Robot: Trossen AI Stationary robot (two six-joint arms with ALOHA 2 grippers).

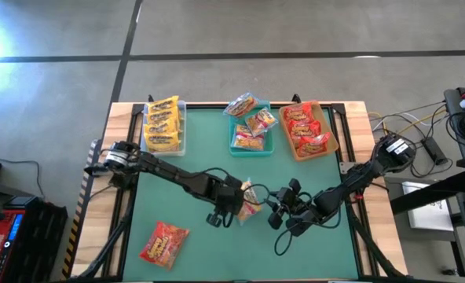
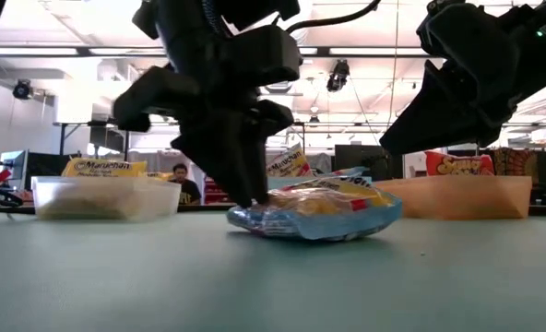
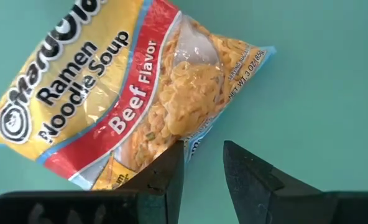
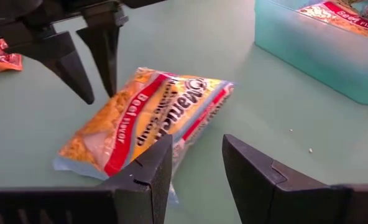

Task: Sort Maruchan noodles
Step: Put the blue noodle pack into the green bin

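A yellow-and-red beef-flavor Maruchan noodle packet [image 1: 250, 200] lies flat on the green table between my two grippers. My left gripper [image 3: 202, 158] points steeply down at the packet's left end [image 2: 241, 217], open, with nothing between its fingers. My right gripper [image 4: 196, 155] hovers open just right of the packet, raised off the table [image 2: 411, 129]. Another red packet [image 1: 163, 242] lies near the table's near left. The clear bin [image 1: 163, 124] holds yellow packets, the teal bin [image 1: 252, 127] multicoloured ones, the tan bin [image 1: 307, 130] red ones. My left gripper has one fingertip [image 3: 171, 163] right at the packet's clear-windowed corner [image 3: 187, 140], coming from above; the other finger stands over bare table. I cannot tell whether that fingertip touches the packet, which lies flat on the table.
The three bins stand in a row along the table's far edge. Bare green table lies around the middle packet and at the near right. Cables and gear sit off the table's right side [image 1: 452, 126]. A person shows far behind the table [image 2: 181, 180].
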